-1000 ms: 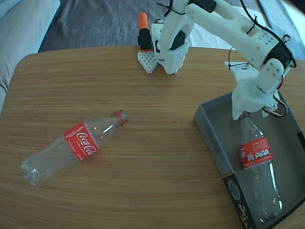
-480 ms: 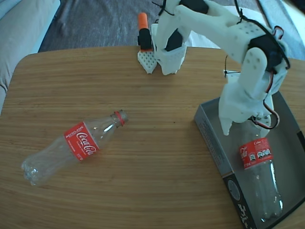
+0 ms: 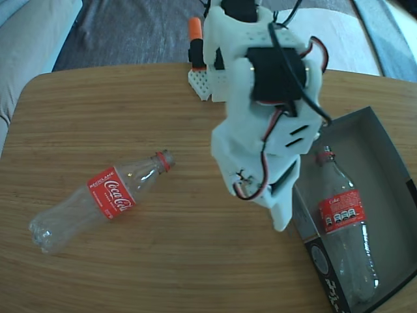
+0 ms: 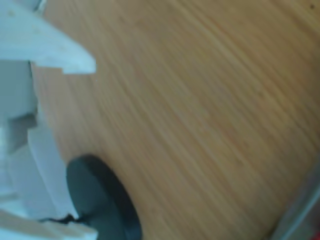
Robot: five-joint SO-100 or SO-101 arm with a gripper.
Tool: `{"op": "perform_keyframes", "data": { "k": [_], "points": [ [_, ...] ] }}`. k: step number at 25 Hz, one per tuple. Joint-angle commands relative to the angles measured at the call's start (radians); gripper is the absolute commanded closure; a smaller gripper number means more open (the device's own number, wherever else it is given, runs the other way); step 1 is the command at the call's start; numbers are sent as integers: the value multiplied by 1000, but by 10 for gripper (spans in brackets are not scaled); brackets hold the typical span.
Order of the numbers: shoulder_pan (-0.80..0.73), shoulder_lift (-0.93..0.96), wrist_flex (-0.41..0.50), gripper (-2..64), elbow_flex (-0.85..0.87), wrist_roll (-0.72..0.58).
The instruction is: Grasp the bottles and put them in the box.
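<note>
Bottles, two, clear plastic with red labels and red neck rings, no caps seen. One bottle (image 3: 342, 228) lies lengthwise inside the box (image 3: 391, 153), neck toward the box's far wall and base toward its near black-printed side; it fits the length closely, which is likely why it lies along the long axis rather than across. Second bottle (image 3: 101, 199) lies on its side on the wooden surface (image 3: 98, 111), well to the left of the box in the fixed view, neck pointing up-right toward the box, label upward; judged as the item left to collect. Box: shallow, grey inside, low walls, set at the right edge of the surface. Arm: white, its body rises between the box and the loose bottle and hides the box's left wall. Hand (image 3: 277, 215): hangs just left of the box over bare wood, holding nothing; in the wrist view (image 4: 75, 145) its white fingers stand apart, spread, with wood grain and a black disc between them and a sliver of the box at the lower right corner. Orange-tipped fitting (image 3: 195, 42): at the arm's base, beyond the box, apart from both bottles.
</note>
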Motion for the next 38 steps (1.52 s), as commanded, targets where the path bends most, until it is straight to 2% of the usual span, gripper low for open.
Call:
{"op": "perform_keyframes", "data": {
  "k": [1,6,11,14,25,29,31,35,38],
  "points": [
    [66,38,67,222,-12,55],
    [135,100,64,222,138,69],
    [181,284,-46,222,411,64],
    [218,377,-81,222,541,61],
    [342,632,-83,209,867,55],
    [362,710,-144,93,973,57],
    [368,718,-186,56,1011,57],
    [368,718,-255,53,1051,46],
    [382,718,-279,53,1088,-86]
  ]
}}
